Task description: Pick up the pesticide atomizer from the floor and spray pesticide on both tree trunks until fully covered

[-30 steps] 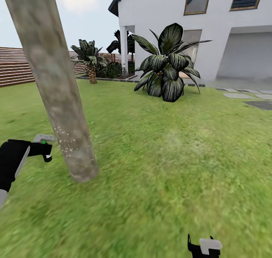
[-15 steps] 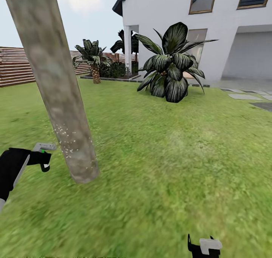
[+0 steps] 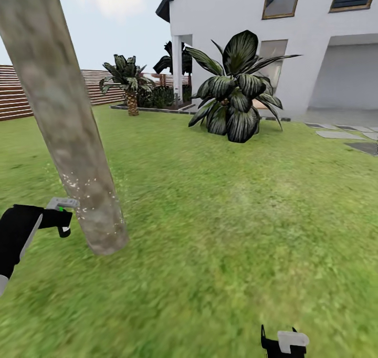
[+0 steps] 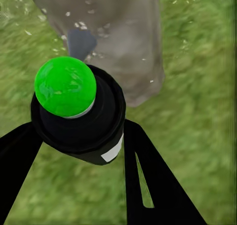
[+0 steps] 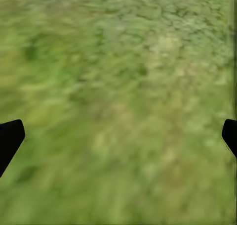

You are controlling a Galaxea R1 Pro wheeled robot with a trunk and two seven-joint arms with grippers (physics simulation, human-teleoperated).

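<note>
From the head camera, a thick mottled trunk (image 3: 68, 132) leaned across the left of the scene, rooted in the lawn (image 3: 236, 216). Fine white specks dotted its lower part. The left gripper (image 3: 62, 219) hung just beside that speckled patch, low on the trunk's left side, with a small green dot on it. Only the atomizer lay between gripper and bark. Farther back stood a broad striped-leaf plant (image 3: 233, 93) before a white house (image 3: 252, 38). A small palm (image 3: 127, 82) and dark shrubs stood near a brown slat fence (image 3: 18, 93). Grey stepping stones (image 3: 336, 134) lay at the right edge. The right gripper (image 3: 283, 342) showed at the bottom edge, well apart from the trunk, over bare grass.

In the left wrist camera, the left gripper's black fingers (image 4: 148, 180) were clamped on the atomizer (image 4: 81, 121), a black bottle with a white patch. Its tip (image 4: 65, 86) showed bright green here, not red. Beyond it the trunk (image 4: 123, 42) met the grass, close ahead, with white specks on the bark and around it.

In the right wrist camera, blurred grass (image 5: 118, 106) lay below. The two black fingertips (image 5: 10, 138) sat at opposite edges, spread wide apart, with nothing between them.
</note>
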